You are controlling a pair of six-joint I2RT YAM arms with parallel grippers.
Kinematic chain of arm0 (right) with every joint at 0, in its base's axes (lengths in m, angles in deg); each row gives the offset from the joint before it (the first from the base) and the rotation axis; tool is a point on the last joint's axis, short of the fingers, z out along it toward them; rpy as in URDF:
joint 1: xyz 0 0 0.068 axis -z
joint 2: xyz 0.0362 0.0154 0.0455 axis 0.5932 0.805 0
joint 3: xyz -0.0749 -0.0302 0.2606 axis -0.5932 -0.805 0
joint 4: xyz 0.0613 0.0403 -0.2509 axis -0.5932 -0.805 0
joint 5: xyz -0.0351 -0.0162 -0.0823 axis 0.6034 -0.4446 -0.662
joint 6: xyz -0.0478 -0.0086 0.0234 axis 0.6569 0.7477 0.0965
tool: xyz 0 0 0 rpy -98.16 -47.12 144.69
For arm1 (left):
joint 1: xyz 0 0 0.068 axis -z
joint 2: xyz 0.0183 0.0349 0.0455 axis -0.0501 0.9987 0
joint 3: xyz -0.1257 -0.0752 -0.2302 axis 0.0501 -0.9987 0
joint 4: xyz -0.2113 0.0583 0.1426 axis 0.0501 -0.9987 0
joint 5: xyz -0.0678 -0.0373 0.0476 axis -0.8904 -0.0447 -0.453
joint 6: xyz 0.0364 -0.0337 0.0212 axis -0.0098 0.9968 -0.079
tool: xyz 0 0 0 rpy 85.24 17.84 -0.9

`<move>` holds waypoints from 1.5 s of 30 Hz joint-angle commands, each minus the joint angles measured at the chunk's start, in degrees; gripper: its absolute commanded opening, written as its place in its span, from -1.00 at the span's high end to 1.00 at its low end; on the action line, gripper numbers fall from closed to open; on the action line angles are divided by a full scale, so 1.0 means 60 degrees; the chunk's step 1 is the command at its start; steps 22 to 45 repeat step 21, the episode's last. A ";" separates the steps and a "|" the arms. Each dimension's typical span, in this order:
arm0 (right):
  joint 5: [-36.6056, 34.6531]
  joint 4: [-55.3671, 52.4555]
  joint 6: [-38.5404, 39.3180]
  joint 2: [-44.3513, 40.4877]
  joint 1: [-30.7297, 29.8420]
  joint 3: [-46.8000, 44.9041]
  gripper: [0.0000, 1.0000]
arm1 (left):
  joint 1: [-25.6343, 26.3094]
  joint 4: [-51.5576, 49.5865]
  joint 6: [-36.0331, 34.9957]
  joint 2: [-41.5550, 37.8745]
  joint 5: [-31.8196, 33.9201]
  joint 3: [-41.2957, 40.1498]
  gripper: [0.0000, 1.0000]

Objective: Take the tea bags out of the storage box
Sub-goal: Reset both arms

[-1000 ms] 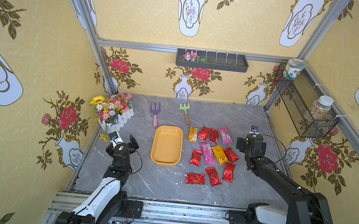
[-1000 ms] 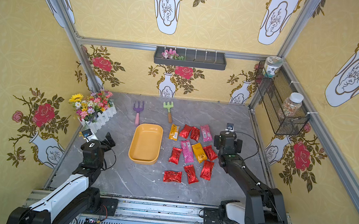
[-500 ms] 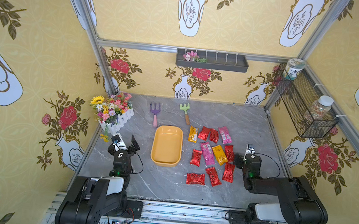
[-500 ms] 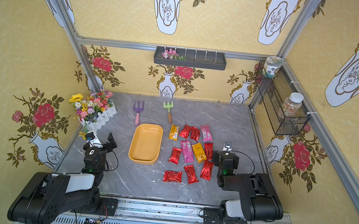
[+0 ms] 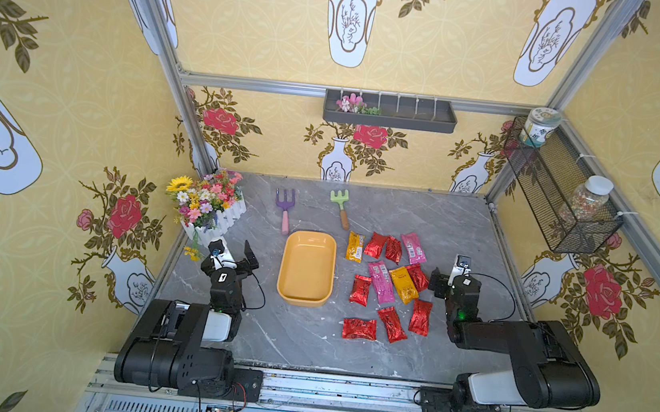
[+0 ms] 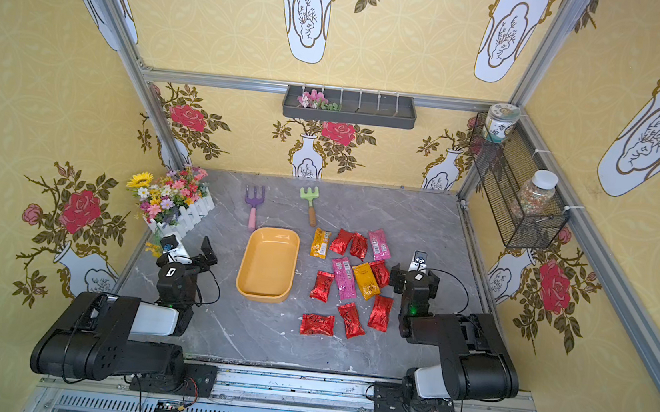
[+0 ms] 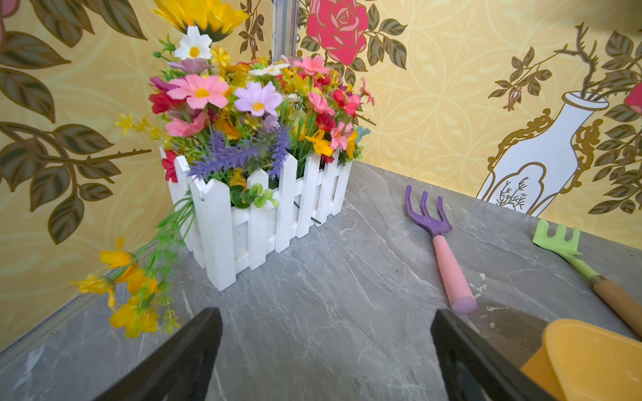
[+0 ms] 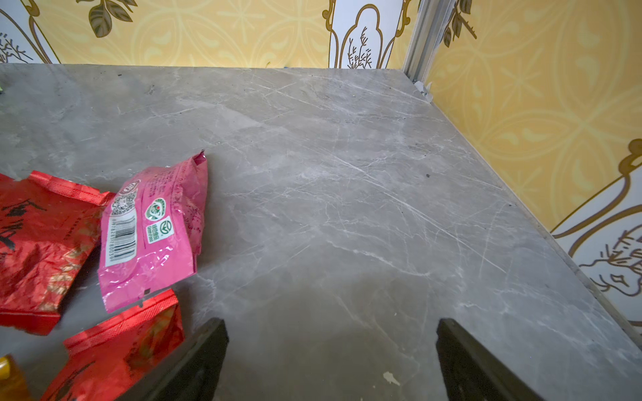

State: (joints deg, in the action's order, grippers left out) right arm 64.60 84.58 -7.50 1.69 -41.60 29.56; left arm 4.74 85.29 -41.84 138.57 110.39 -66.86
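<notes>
The orange-yellow storage box (image 5: 307,267) (image 6: 268,263) lies mid-table with nothing inside it; a corner of it shows in the left wrist view (image 7: 597,361). The tea bags lie spread on the grey table to its right: several red ones (image 5: 359,329), pink ones (image 5: 381,281) (image 8: 153,229) and yellow-orange ones (image 5: 403,285). My left gripper (image 5: 237,258) (image 7: 326,333) is open over bare table left of the box. My right gripper (image 5: 453,285) (image 8: 330,343) is open just right of the sachets, nothing between its fingers.
A white picket flower box (image 5: 214,220) stands at the back left, close to my left gripper. A purple toy fork (image 5: 284,210) and a green rake (image 5: 341,206) lie behind the storage box. A dark wall shelf (image 5: 390,113) and a wire basket (image 5: 559,197) with jars hang on the walls.
Both grippers have moved only a little. The right gripper has come lower beside the sachets. One red tea bag by the right gripper has shifted against a yellow-orange one; the other tea bags and the box have not moved.
</notes>
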 commanded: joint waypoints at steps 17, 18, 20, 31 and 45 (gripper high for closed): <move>0.0117 0.0362 -0.0128 0.0072 0.0034 0.0123 -0.94 | -0.0033 0.0030 0.0056 0.0031 -0.0129 0.0020 -1.00; 0.0127 0.0363 -0.0128 0.0049 0.0024 0.0115 -0.94 | -0.0029 0.0028 0.0056 0.0027 -0.0126 0.0011 -1.00; 0.0094 0.0419 -0.0121 -0.0031 0.0026 0.0034 -0.94 | -0.0032 0.0027 0.0056 0.0012 -0.0129 0.0006 -1.00; 0.0050 0.0513 -0.0081 -0.0044 0.0014 -0.0029 -0.94 | -0.0031 0.0031 0.0056 0.0001 -0.0129 0.0004 -1.00; 0.0050 0.0513 -0.0081 -0.0044 0.0014 -0.0029 -0.94 | -0.0031 0.0031 0.0056 0.0001 -0.0129 0.0004 -1.00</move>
